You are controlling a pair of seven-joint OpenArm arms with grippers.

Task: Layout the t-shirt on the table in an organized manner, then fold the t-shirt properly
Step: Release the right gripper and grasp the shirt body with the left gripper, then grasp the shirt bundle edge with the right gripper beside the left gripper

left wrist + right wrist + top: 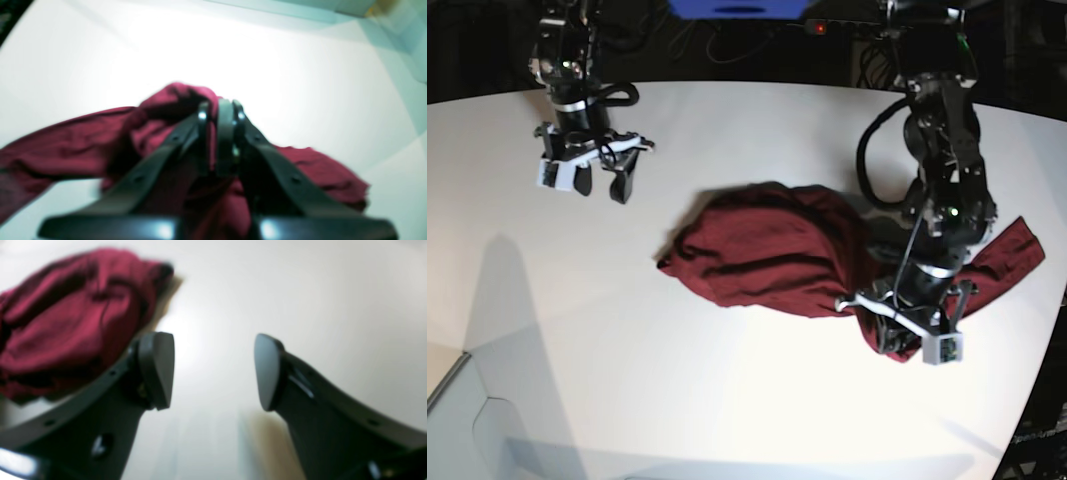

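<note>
The maroon t-shirt [767,250] lies bunched in a heap on the white table [727,400], one end trailing toward the right edge. My left gripper [889,325] is up over the heap's right side. The left wrist view shows that gripper [220,115] shut on a fold of the t-shirt [66,146], cloth pinched between its fingers above the table [300,66]. My right gripper [602,185] hangs open over bare table, left of the shirt and apart from it. In the right wrist view its fingers [213,370] stand wide with nothing between them, and the t-shirt [66,316] sits at upper left.
The table's curved edge [1039,400] runs close by the left arm on the right. Dark equipment and cables [727,40] sit beyond the far edge. A pale panel [462,420] lies at the lower left corner.
</note>
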